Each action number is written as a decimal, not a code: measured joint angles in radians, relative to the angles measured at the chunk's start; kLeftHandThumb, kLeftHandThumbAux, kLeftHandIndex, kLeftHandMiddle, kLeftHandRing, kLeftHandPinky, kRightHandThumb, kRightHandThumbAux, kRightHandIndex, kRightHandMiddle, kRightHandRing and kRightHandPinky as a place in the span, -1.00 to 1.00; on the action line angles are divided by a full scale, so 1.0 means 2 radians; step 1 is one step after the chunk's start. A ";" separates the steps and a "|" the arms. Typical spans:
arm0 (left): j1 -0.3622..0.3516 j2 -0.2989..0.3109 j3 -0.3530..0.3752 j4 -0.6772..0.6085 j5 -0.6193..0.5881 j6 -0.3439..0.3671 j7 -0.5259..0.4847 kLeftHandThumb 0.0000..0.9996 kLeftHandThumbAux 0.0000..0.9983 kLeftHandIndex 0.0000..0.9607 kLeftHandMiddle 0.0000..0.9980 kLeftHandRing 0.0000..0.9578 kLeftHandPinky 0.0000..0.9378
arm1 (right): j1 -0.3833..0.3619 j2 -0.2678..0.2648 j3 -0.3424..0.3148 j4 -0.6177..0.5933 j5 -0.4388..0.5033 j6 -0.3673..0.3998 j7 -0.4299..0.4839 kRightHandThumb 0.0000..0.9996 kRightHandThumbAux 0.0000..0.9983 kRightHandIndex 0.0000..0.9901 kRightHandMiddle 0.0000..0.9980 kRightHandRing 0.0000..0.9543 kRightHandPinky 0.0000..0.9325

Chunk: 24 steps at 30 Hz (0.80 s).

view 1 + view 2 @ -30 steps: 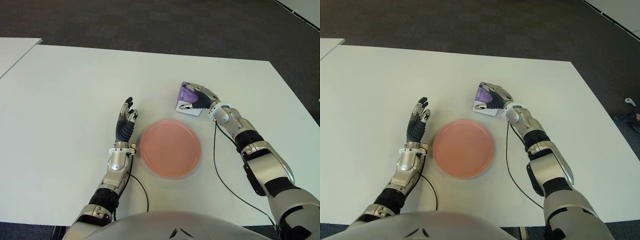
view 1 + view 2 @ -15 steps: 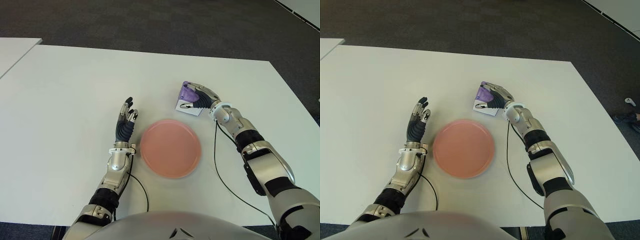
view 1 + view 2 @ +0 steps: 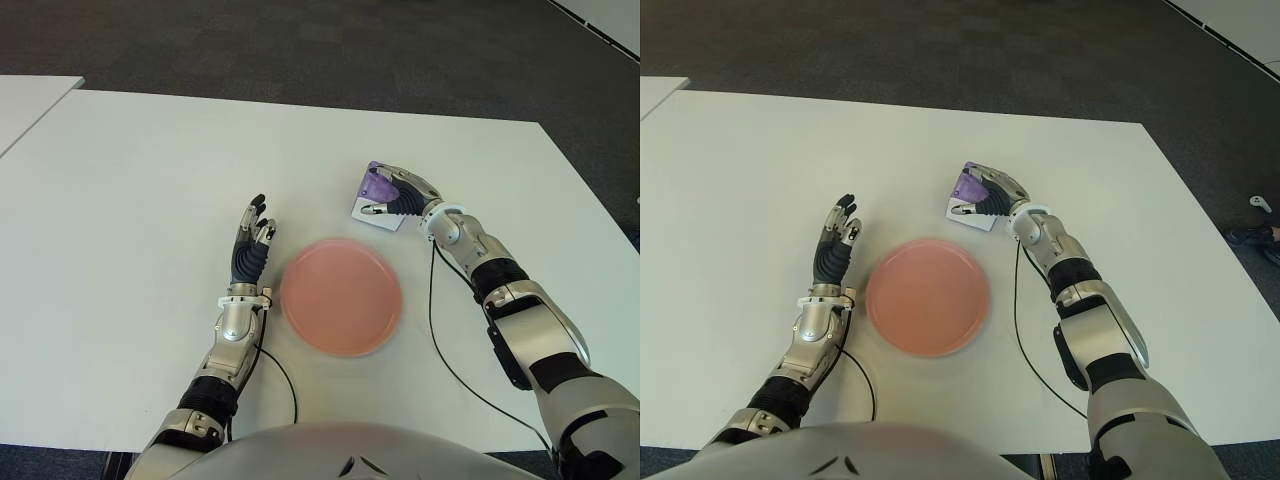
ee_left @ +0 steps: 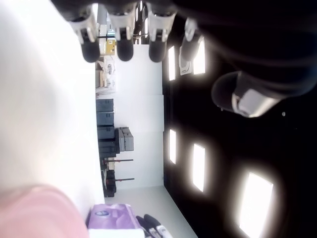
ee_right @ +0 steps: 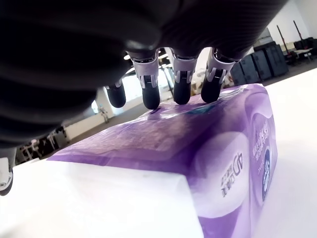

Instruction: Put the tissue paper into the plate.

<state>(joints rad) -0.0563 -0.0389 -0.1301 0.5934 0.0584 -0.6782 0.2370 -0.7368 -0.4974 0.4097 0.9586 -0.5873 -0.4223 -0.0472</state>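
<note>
The tissue paper is a purple and white pack (image 3: 374,186) on the white table (image 3: 130,180), just beyond the far right rim of the pink plate (image 3: 341,296). My right hand (image 3: 392,197) covers it from the right, its fingers (image 5: 182,84) curled over the purple top and the thumb at the near edge. The pack (image 5: 198,148) sits flat on the table. My left hand (image 3: 250,245) stays idle to the left of the plate, fingers straight and holding nothing. The plate holds nothing.
A second white table (image 3: 25,100) shows at the far left. Dark carpet (image 3: 300,50) lies beyond the table's far edge. A black cable (image 3: 440,340) runs along the right arm over the table, to the right of the plate.
The right hand and the pack have shifted very slightly to the right. The left hand and the plate have not moved.
</note>
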 measured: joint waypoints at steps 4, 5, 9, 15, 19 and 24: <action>0.000 0.000 0.000 0.000 0.001 0.000 0.001 -1.00 -0.24 -1.00 -1.00 -1.00 -1.00 | 0.000 0.000 0.000 0.001 0.000 0.000 -0.001 -0.81 -0.16 -1.00 -1.00 -1.00 -1.00; 0.000 0.000 0.000 0.000 0.001 0.000 0.002 -1.00 -0.25 -1.00 -1.00 -1.00 -1.00 | 0.000 0.000 0.000 0.002 0.000 0.000 -0.001 -0.81 -0.16 -1.00 -1.00 -1.00 -1.00; 0.000 0.000 -0.001 0.000 0.004 0.000 0.004 -1.00 -0.27 -1.00 -1.00 -1.00 -1.00 | -0.002 0.000 0.000 0.008 -0.001 0.000 -0.005 -0.81 -0.16 -1.00 -1.00 -1.00 -1.00; 0.000 0.000 -0.001 0.000 0.005 0.001 0.002 -1.00 -0.25 -1.00 -1.00 -1.00 -1.00 | -0.004 0.000 0.000 0.014 -0.001 -0.001 -0.012 -0.80 -0.14 -1.00 -1.00 -1.00 -1.00; 0.000 0.000 0.000 0.000 0.005 0.001 0.000 -1.00 -0.24 -1.00 -1.00 -1.00 -1.00 | -0.005 0.000 0.001 0.018 -0.001 -0.002 -0.015 -0.79 -0.14 -1.00 -1.00 -1.00 -1.00; 0.000 0.000 0.000 0.000 0.004 0.001 0.000 -1.00 -0.24 -1.00 -1.00 -1.00 -1.00 | -0.007 0.000 0.000 0.023 0.000 -0.003 -0.015 -0.79 -0.16 -1.00 -1.00 -1.00 -1.00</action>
<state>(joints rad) -0.0558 -0.0385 -0.1307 0.5934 0.0672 -0.6771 0.2361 -0.7506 -0.4982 0.4106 1.0036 -0.5882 -0.4290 -0.0764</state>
